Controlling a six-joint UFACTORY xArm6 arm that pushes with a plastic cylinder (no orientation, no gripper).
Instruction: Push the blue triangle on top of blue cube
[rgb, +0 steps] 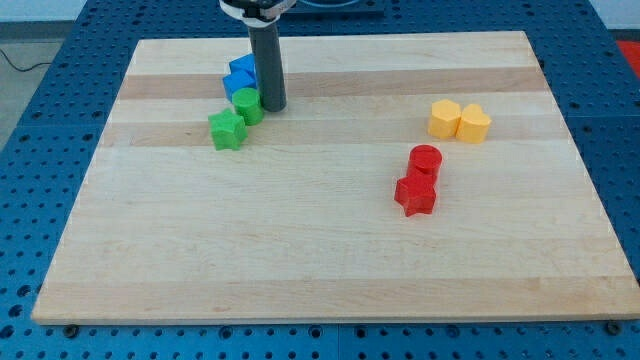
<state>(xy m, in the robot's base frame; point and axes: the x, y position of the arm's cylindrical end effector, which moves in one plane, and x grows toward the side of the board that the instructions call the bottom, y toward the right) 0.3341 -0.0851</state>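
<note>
Two blue blocks sit at the view's upper left, touching each other: one higher up, partly hidden behind my rod, and one just below it. Which is the triangle and which the cube I cannot tell. My tip rests on the board just right of a green round block and below right of the blue pair. The rod covers the right side of the upper blue block.
A green star-like block lies below left of the green round one. A red cylinder and a red star-like block sit right of centre. Two yellow blocks sit at the right. The wooden board's edges border a blue perforated table.
</note>
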